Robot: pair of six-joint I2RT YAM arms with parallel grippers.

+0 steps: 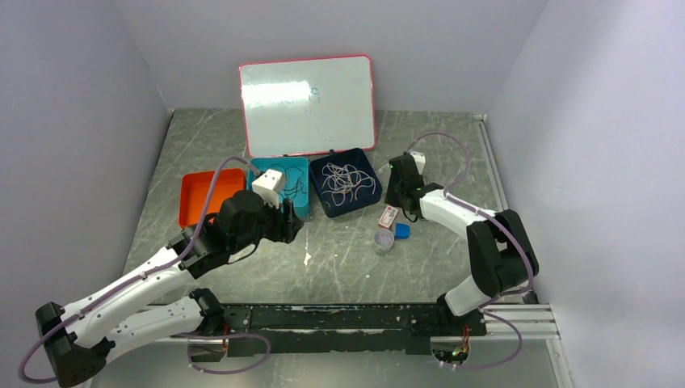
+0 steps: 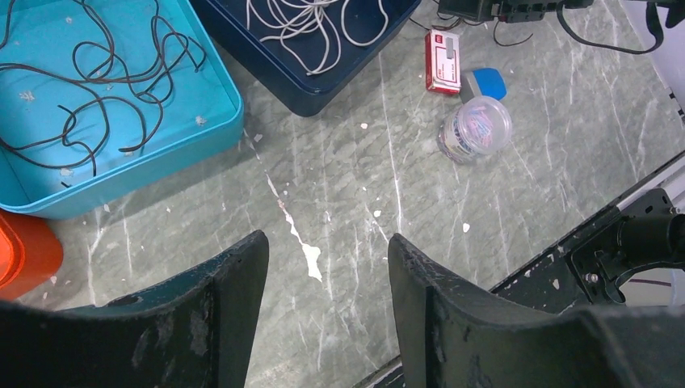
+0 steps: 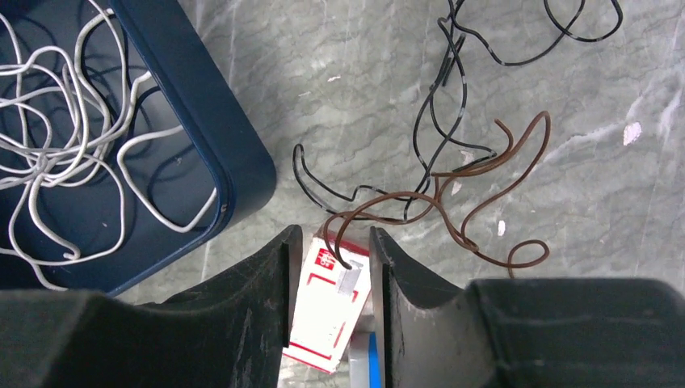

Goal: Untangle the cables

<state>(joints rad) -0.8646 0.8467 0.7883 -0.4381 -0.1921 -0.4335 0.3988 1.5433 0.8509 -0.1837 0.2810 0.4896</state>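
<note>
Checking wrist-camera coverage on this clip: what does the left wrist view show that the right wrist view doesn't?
Left wrist only: a teal tray of dark cables, a corner of an orange tray and a clear jar. Right wrist only: a brown cable lying loose on the table. Both: the navy tray of white cables and the red-and-white box.

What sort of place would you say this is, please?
Most likely a robotics lab test cell: the left arm and right arm are bolted at the edge of a table boxed in by plain walls, with a whiteboard propped at the back and a navy tray of white cables.
</note>
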